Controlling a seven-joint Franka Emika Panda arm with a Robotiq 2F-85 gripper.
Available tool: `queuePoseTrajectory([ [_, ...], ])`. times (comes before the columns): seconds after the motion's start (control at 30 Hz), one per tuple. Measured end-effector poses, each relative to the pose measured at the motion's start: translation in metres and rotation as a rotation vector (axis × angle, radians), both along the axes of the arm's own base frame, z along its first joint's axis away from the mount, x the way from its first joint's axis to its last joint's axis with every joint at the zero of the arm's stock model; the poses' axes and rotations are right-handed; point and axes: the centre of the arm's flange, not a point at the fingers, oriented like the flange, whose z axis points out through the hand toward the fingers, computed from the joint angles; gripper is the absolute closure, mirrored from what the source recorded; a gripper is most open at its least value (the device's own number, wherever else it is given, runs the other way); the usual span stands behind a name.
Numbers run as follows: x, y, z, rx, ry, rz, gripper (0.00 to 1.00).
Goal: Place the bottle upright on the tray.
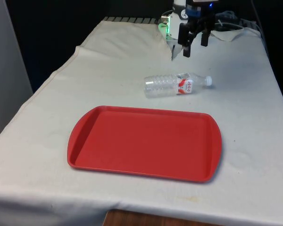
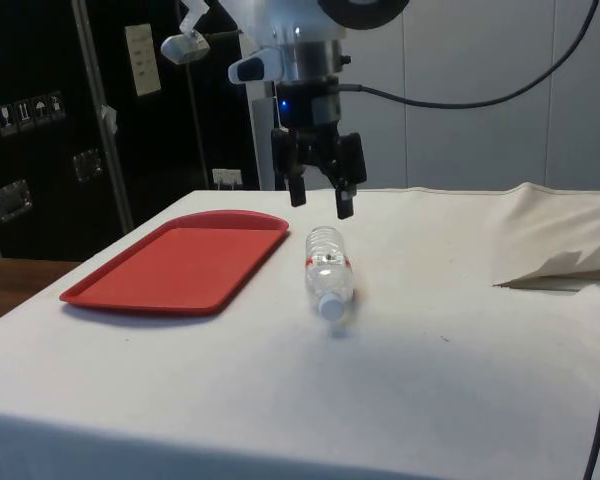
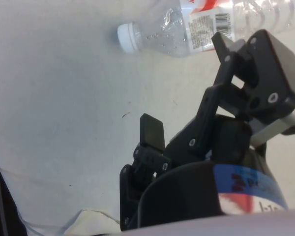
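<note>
From the front, the clear bottle (image 1: 177,84) lay on its side on the counter (image 1: 245,103), just beyond the far rim of the red tray (image 1: 145,142), cap toward the front view's right. It looked empty, so probably light, thin-walled and slick; the labelled middle seemed the safest place to grip. The pincer (image 1: 194,44) hung above and beyond the tray, spread and holding nothing.

From the side, the pincer (image 2: 321,198) hovered over the bottle (image 2: 328,272), which lay beside the tray (image 2: 185,260). The cloth lay smooth around the tray, rumpled farther off.

At the wrist, the bottle (image 3: 187,22) lay near one fingertip (image 3: 152,132), untouched.
</note>
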Motion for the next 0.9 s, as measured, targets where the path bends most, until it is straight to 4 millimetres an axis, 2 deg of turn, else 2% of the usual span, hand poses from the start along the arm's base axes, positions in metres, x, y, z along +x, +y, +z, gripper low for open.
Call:
queuePoseTrajectory([
  [0.9, -0.001, -0.008, -0.012, 0.004, 0.027, 0.204, 0.0],
])
